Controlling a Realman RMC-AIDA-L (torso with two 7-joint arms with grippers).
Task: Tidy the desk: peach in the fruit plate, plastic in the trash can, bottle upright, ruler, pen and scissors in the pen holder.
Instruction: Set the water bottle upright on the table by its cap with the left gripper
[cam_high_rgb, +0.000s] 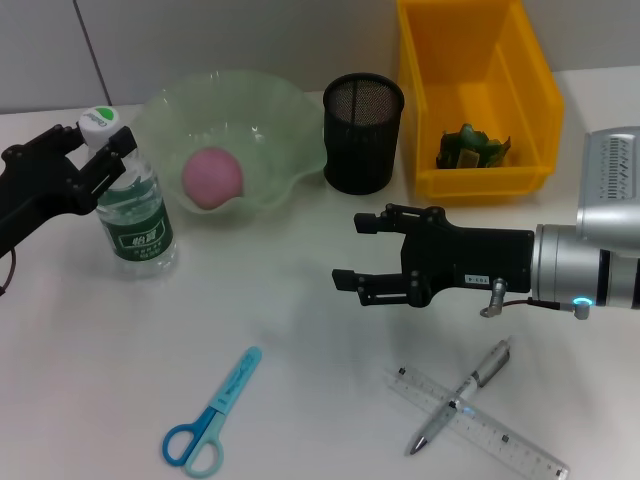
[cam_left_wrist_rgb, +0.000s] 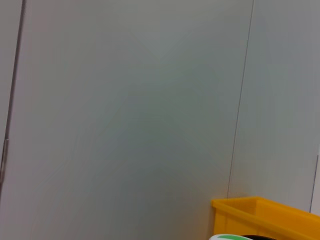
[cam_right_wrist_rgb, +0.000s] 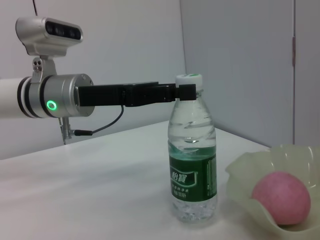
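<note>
At the upper left of the head view the left gripper (cam_high_rgb: 100, 150) clamps the upright bottle (cam_high_rgb: 135, 215), peach (cam_high_rgb: 212, 178) and plastic (cam_high_rgb: 470, 150) are placed, while scissors (cam_high_rgb: 212, 415), pen (cam_high_rgb: 462, 393) and ruler (cam_high_rgb: 480, 420) await the spread-fingered right gripper (cam_high_rgb: 365, 255).

The left gripper (cam_high_rgb: 100, 150) reaches in from the left side at the height of the bottle (cam_high_rgb: 132, 205) neck, its black fingers (cam_right_wrist_rgb: 186, 92) closed around the neck just under the cap, arm held level. The right gripper (cam_high_rgb: 362, 255) hovers above the middle of the table, wrist horizontal, fingers pointing toward the left arm and spread apart, holding nothing
</note>
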